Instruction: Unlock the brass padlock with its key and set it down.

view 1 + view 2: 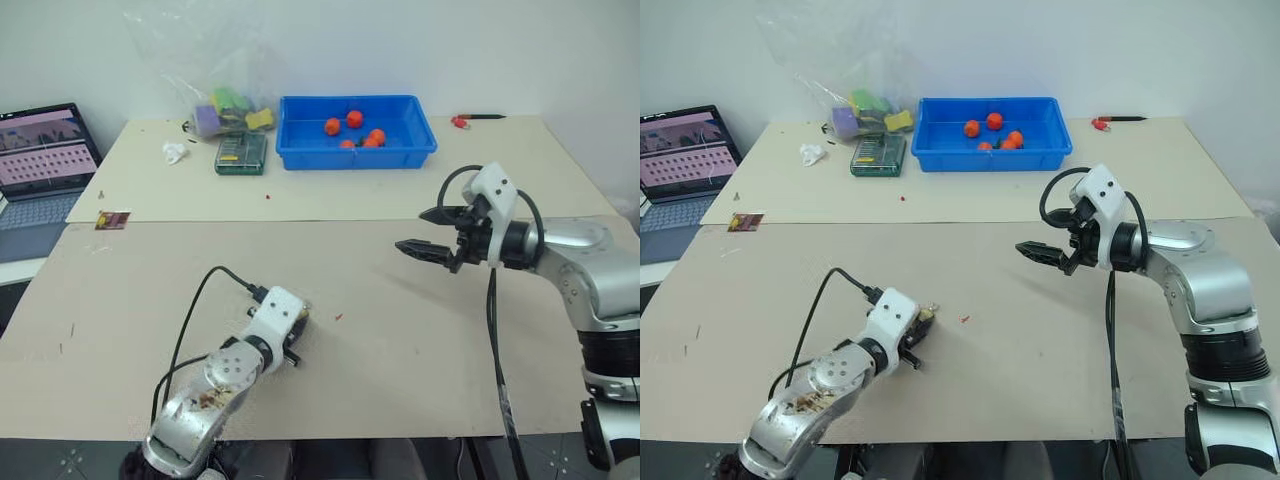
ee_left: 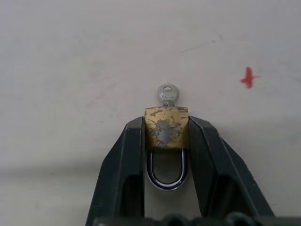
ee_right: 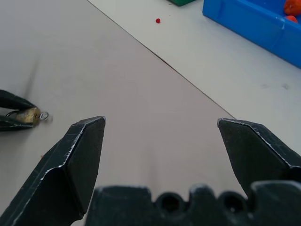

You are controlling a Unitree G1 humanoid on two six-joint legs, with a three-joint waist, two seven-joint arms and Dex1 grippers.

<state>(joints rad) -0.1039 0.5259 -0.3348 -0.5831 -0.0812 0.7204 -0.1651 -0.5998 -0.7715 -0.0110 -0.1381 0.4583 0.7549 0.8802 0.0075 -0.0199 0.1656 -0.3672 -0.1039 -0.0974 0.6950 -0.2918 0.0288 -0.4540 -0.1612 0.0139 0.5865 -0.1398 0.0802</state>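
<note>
The brass padlock [image 2: 166, 128] sits squeezed between the two black fingers of my left gripper [image 2: 166, 123], which is shut on its body, low over the table near the front. Its silver shackle [image 2: 166, 173] points back toward the wrist, and both legs run into the body. The key [image 2: 168, 95] sticks out of the padlock's far end, over the table top. From the right wrist the padlock [image 3: 29, 114] and the key [image 3: 43, 115] look small and far off. My right gripper [image 1: 412, 230] hovers above the table to the right, open and holding nothing.
A blue bin [image 1: 300, 152] holding orange-red balls stands at the back. Beside it are a green box [image 1: 241, 153], a plastic bag of items [image 1: 222, 105] and a crumpled white scrap [image 1: 175, 152]. A laptop [image 1: 40, 160] is at the left, a black pen [image 1: 472, 120] at the back right.
</note>
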